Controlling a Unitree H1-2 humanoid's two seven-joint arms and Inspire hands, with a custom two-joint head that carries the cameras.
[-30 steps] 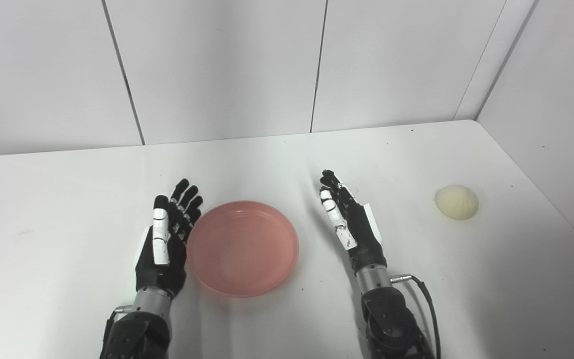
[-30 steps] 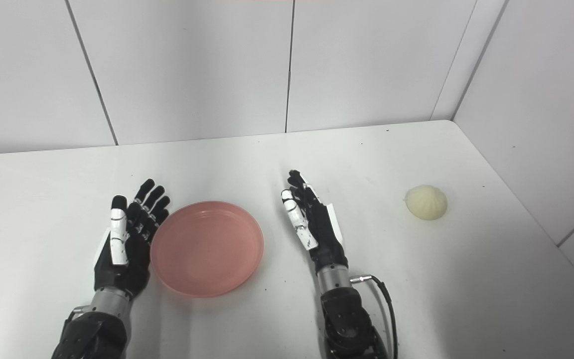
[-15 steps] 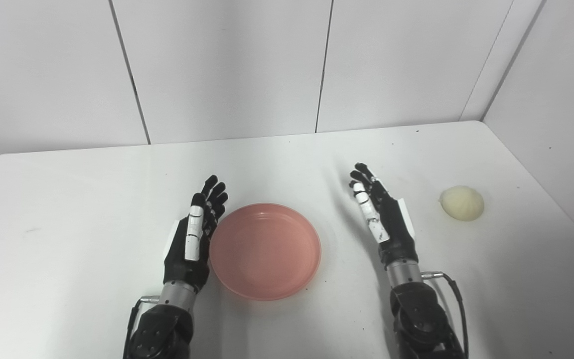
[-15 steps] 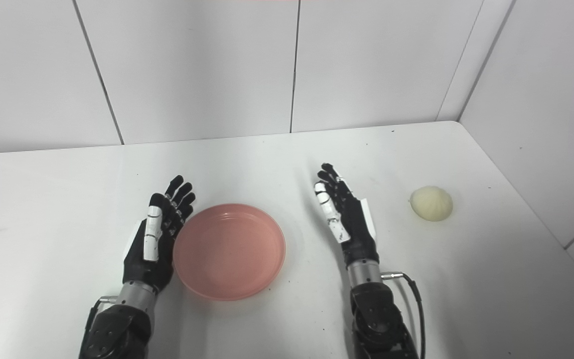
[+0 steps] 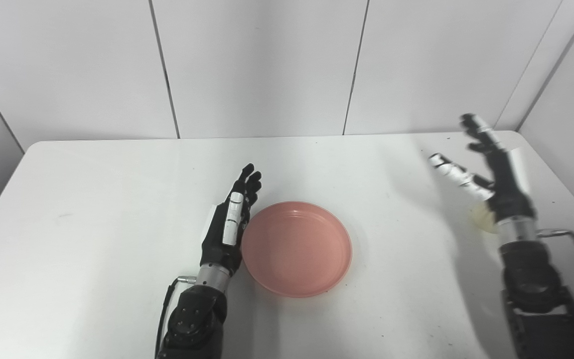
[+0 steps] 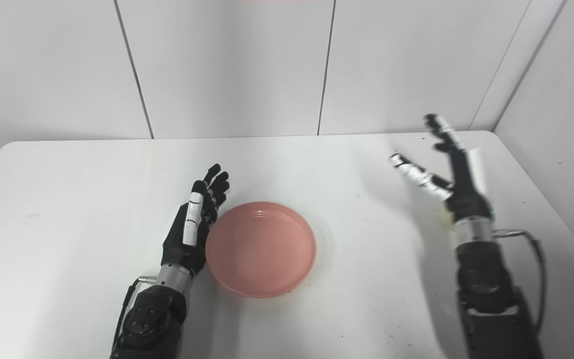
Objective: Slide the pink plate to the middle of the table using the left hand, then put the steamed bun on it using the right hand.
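The pink plate [image 5: 296, 248] sits flat on the white table [image 5: 92, 209], roughly at the middle of the tabletop and toward its near edge. It holds nothing.

The left hand [image 5: 228, 227] stands on edge just beside the plate's left rim, fingers straight and extended away from the robot, grasping nothing. Whether the palm actually touches the rim cannot be told from either view; the two appear at least adjacent. Its forearm enters from the bottom edge, left of the plate.

The right hand [image 5: 491, 172] is raised above the right side of the table, well apart from the plate. Its fingers are spread, with the thumb [image 5: 454, 172] angled out to the left and the other fingers pointing up toward the back wall. It is released and holds nothing.

The steamed bun [image 5: 484, 219] lies on the table near the right edge, directly beneath and behind the right wrist. Only a pale sliver of it shows in the left eye view, and less still in the right eye view. No contact between the hand and the bun can be confirmed.
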